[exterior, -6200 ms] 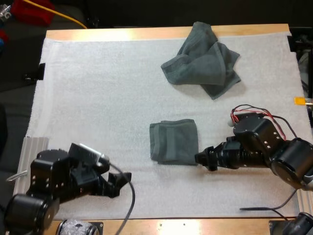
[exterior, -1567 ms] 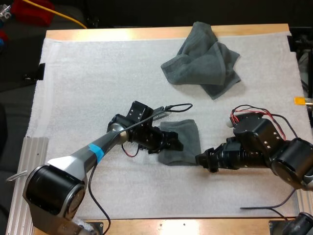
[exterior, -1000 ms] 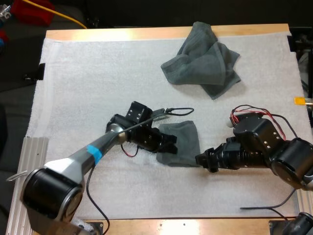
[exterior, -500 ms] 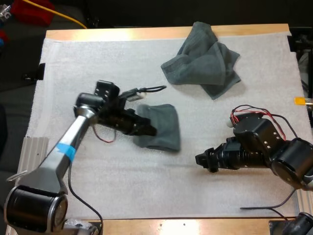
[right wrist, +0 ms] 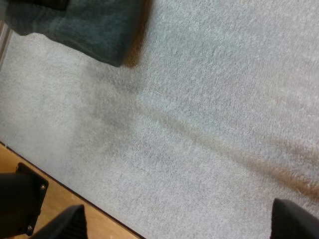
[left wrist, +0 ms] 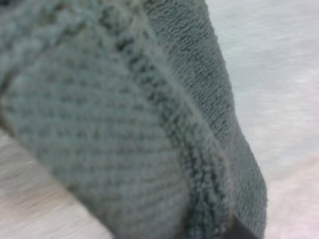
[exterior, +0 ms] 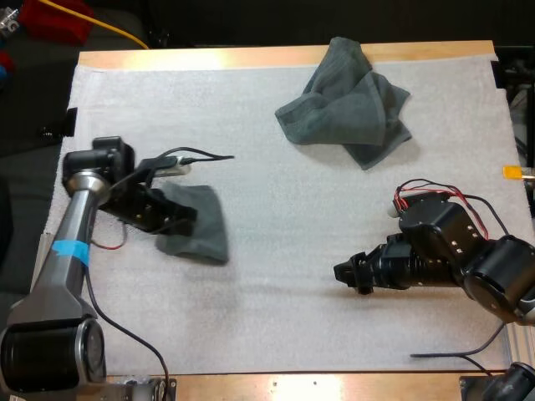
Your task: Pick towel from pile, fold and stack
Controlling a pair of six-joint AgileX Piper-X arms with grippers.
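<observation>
Folded towel (exterior: pixel 205 232) dragged left; one crumpled towel (exterior: pixel 347 104).

Figure: my workspace, a wooden table (exterior: pixel 251 57) covered by a white mat (exterior: pixel 284 326), evenly lit; darkness lies beyond its far edge.

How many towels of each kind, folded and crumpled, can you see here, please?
folded towel: 1, held in the left hand
crumpled towel: 1, lying at the far side of the mat
Total: 2 towels
</observation>
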